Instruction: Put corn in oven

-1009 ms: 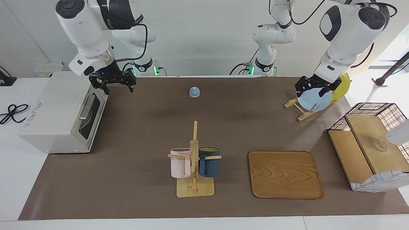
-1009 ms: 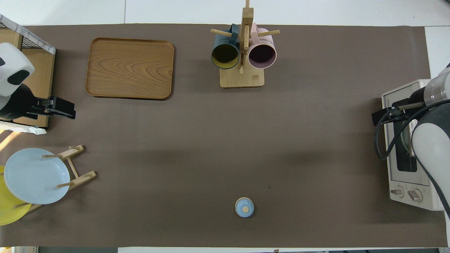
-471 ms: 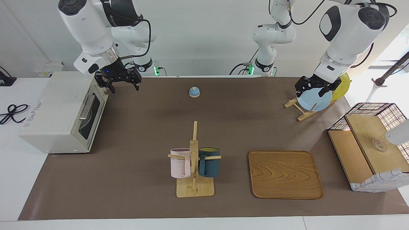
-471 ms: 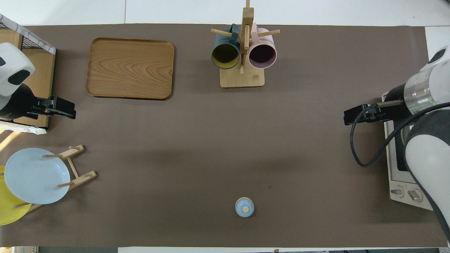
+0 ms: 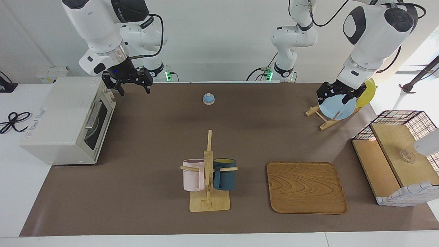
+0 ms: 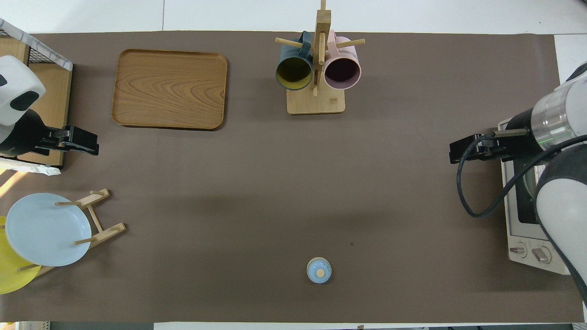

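Note:
The corn shows in neither view. The off-white oven stands at the right arm's end of the table, its door with the silver handle shut; it also shows in the overhead view. My right gripper is open and empty, up in the air over the brown mat just beside the oven's door; it also shows in the overhead view. My left gripper is open and empty, over the brown mat near the blue plate on the plate rack, and waits.
A small blue bell sits near the robots. A mug tree holds a pink and a dark blue mug. A wooden tray lies beside it. A yellow plate is in the rack. A wire basket with wooden boards stands at the left arm's end.
My right gripper has risen and drawn away from the oven's door toward the table's middle. The left arm has not moved.

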Controlling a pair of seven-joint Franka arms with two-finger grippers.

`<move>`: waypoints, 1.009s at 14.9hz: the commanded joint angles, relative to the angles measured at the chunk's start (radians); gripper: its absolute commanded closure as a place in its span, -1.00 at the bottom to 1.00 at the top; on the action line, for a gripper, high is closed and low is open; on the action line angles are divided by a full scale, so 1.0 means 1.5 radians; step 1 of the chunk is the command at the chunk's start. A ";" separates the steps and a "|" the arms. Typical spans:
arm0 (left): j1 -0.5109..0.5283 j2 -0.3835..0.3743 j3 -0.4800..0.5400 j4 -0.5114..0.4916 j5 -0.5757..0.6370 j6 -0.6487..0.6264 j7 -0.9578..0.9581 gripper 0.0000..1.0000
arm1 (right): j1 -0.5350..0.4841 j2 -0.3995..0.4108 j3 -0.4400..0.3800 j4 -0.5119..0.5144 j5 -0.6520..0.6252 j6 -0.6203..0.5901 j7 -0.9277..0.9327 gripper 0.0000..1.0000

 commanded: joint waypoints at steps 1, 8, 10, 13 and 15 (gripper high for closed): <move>-0.002 -0.006 0.005 0.001 -0.008 -0.007 0.005 -1.00 | -0.006 0.001 0.005 0.003 0.013 -0.005 0.011 -1.00; -0.002 -0.006 0.005 0.001 -0.008 -0.007 0.005 -1.00 | -0.005 0.005 0.006 0.014 -0.043 0.013 0.012 -1.00; -0.002 -0.006 0.005 0.001 -0.008 -0.007 0.005 -1.00 | -0.007 0.010 0.005 0.025 -0.045 0.013 0.010 -1.00; -0.002 -0.006 0.005 0.001 -0.008 -0.007 0.005 -1.00 | -0.016 0.016 0.003 0.031 -0.040 0.015 0.011 -1.00; -0.002 -0.006 0.005 0.001 -0.008 -0.007 0.005 -1.00 | -0.015 0.023 0.002 0.042 -0.038 0.013 0.010 -1.00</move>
